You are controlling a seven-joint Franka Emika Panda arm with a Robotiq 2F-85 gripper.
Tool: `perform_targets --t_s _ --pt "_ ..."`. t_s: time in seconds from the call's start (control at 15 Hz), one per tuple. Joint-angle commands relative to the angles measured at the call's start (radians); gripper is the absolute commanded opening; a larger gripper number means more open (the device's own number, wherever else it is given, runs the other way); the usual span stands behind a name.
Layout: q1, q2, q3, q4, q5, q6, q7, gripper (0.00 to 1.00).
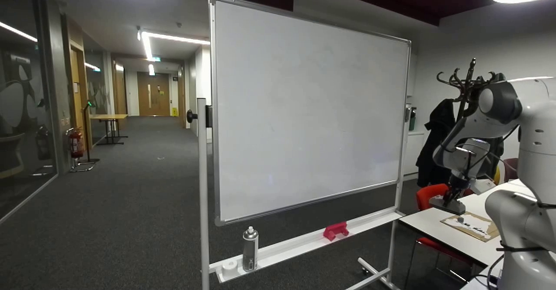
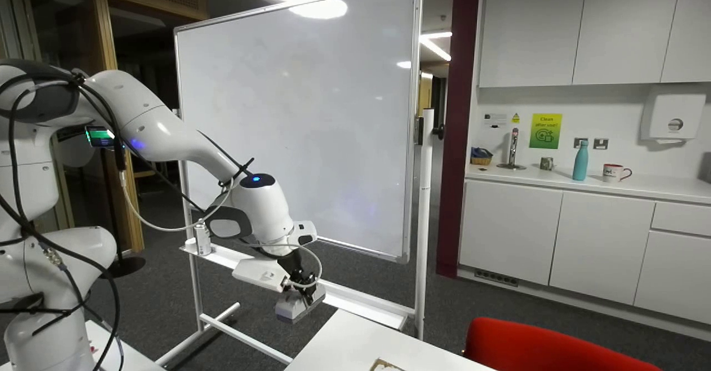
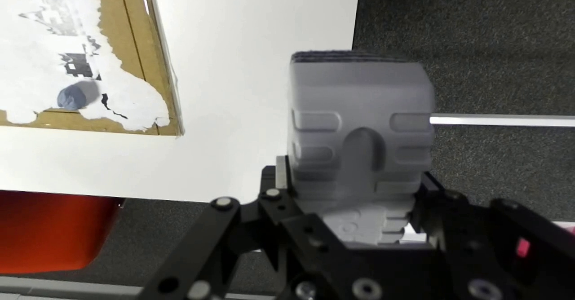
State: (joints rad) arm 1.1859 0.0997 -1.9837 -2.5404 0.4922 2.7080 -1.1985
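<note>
A grey block-shaped whiteboard eraser [image 3: 359, 93] with a dark layered felt edge is gripped between the two fingers of my gripper [image 3: 357, 178]. In both exterior views the eraser [image 1: 447, 204] [image 2: 299, 306] hangs below the gripper, felt side down, near the corner of a white table [image 3: 251, 66]. It appears raised above the tabletop. To the left in the wrist view lies a cardboard sheet [image 3: 130, 35] with torn white paper on it, and a small blue-grey lump [image 3: 72, 98] rests on that paper. The felt's underside is hidden.
A large whiteboard [image 1: 310, 107] [image 2: 300, 121] stands on a wheeled frame beside the table. Its lower tray [image 1: 295, 247] carries a spray can [image 1: 250, 251], a white roll [image 1: 229, 267] and a red holder [image 1: 335, 231]. A red chair [image 2: 555, 343] is close to the table.
</note>
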Motion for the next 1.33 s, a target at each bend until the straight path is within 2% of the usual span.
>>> perform_targets --t_s 0.0,0.27,0.47,0.53,0.6,0.67,0.73,0.8,0.93,1.13,1.27 --pt "0.000 -0.012 0.004 -0.001 -0.002 0.014 0.000 0.35" --pt "-0.032 -0.090 0.020 0.003 -0.074 0.073 0.023 0.35" --pt "-0.047 -0.158 0.005 0.003 -0.200 0.121 0.069 0.35" --pt "-0.223 -0.180 0.171 0.006 -0.257 0.134 0.109 0.35" --pt "-0.262 -0.196 0.201 0.002 -0.306 0.137 0.137 0.35" --pt "-0.338 -0.211 0.267 -0.002 -0.356 0.137 0.168 0.35" --pt "-0.189 -0.222 0.117 0.002 -0.357 0.136 0.163 0.35" --pt "-0.204 -0.238 0.125 0.004 -0.381 0.137 0.180 0.35" --pt "-0.159 -0.264 0.073 0.009 -0.430 0.133 0.209 0.35" --pt "-0.061 -0.299 -0.036 0.029 -0.536 0.112 0.275 0.35" --pt "0.023 -0.326 -0.132 0.048 -0.635 0.109 0.336 0.35"
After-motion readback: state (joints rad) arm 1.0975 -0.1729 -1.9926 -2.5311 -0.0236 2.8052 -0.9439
